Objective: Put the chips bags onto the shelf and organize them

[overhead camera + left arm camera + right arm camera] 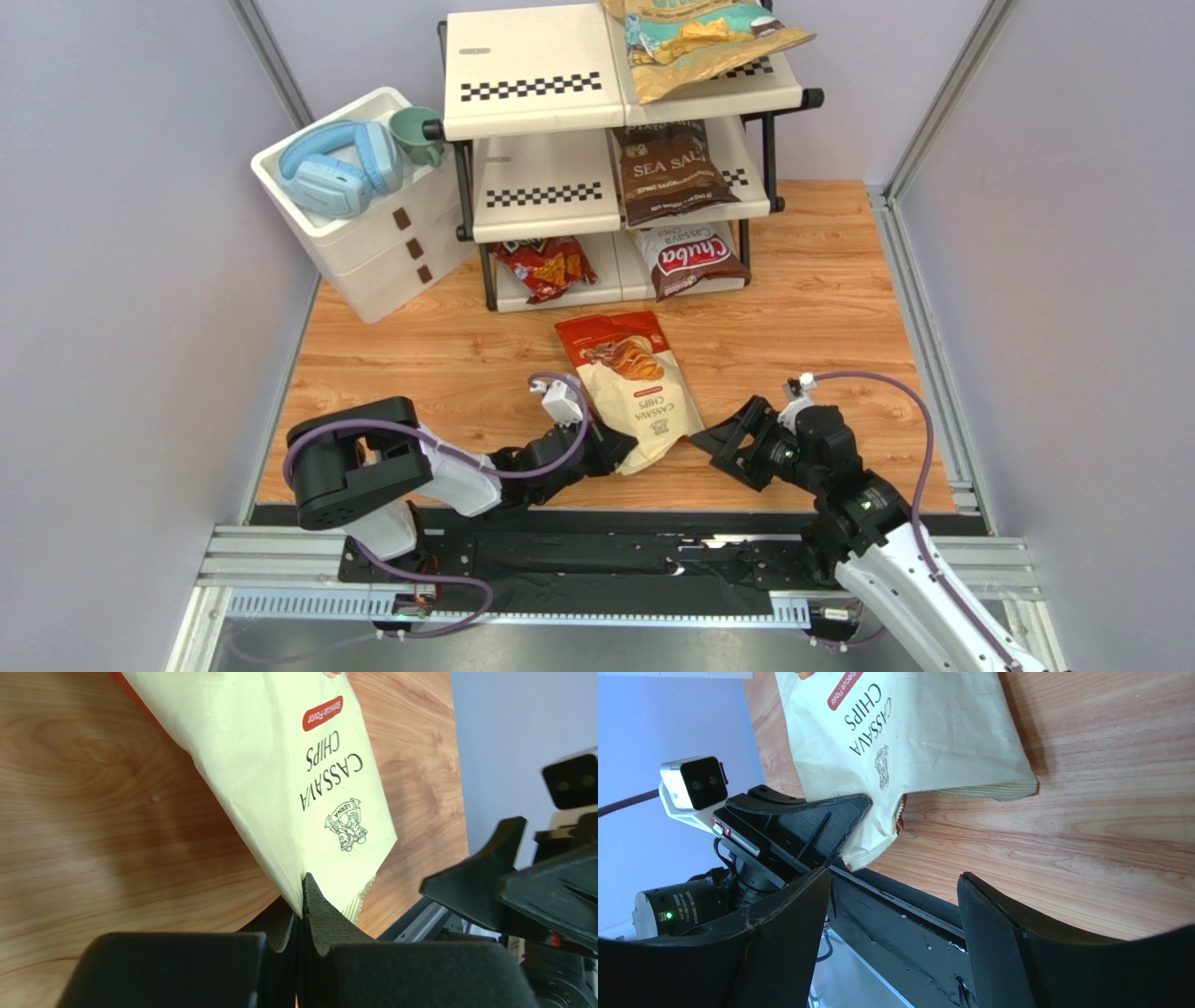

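From the overhead view I have my left claw (617, 451) low over the counter (842, 322), clamped on the near corner of the cream bag (638, 392). My left wrist camera shows the same. The left claw (303, 889) has its two dark pads pressed together with the bag's crimped bottom edge caught between them, and the cream bag (281, 763), printed "Cassava Chips", runs away from them across the wood. The rest of the bag lies flat on the counter, red-orange top pointing toward the shelf (533, 63) and just in front of it. My right claw (737, 441) sits just right of the bag with its jaws spread wide and nothing between them. In its wrist view the right claw (892, 876) frames bare wood and the black base rail. The cream bag (913, 735) lies beyond its fingertips, with my left arm gripping the corner. Four bags are on the shelf. The tan-and-teal bag (694, 39) is on the top tier at right, hanging over the front edge, and the dark brown bag (671, 171) is on the middle tier at right. On the bottom tier, the white-and-red bag (694, 259) is at right and the red bag (544, 263) at left. Left of the shelf stands a white drawer box (372, 252) with blue headphones (337, 165) and a green cup (417, 133) on top.
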Motion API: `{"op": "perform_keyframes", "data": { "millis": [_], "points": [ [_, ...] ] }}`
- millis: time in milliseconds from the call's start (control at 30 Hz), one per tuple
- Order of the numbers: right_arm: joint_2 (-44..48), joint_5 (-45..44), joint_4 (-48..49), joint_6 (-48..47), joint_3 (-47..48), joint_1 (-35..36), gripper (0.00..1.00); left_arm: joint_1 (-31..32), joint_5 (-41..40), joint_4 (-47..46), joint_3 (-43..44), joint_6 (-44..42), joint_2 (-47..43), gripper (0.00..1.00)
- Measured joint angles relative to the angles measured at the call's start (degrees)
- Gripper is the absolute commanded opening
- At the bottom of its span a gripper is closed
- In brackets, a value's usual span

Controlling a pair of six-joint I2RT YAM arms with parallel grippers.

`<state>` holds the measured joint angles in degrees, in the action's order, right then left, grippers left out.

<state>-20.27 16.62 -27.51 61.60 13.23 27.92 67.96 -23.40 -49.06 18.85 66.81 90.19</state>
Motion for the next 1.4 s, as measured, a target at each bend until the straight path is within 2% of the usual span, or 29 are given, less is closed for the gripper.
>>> {"op": "perform_keyframes", "data": {
  "millis": [367, 867, 1133, 1400],
  "points": [
    [-5.99, -0.63, 11.65, 4.74, -4.96, 0.22, 0.72, 2.93, -1.79, -1.03, 0.61, -0.04, 0.61, 0.0],
    [-16.52, -4.61, 24.26, 8.74, -7.08, 5.49, 0.72, 4.59, -2.93, -1.11, 0.98, -0.24, 0.61, 0.0],
    [-24.55, -9.38, 30.14, 11.85, -7.61, 11.98, 0.72, 5.42, -3.72, -1.14, 0.98, -0.26, 0.61, 0.0],
    [-27.04, -15.52, 32.63, 12.09, -7.56, 13.42, 0.72, 5.97, -4.15, -1.46, 0.98, -0.52, 0.61, 0.0]
  ]
}}
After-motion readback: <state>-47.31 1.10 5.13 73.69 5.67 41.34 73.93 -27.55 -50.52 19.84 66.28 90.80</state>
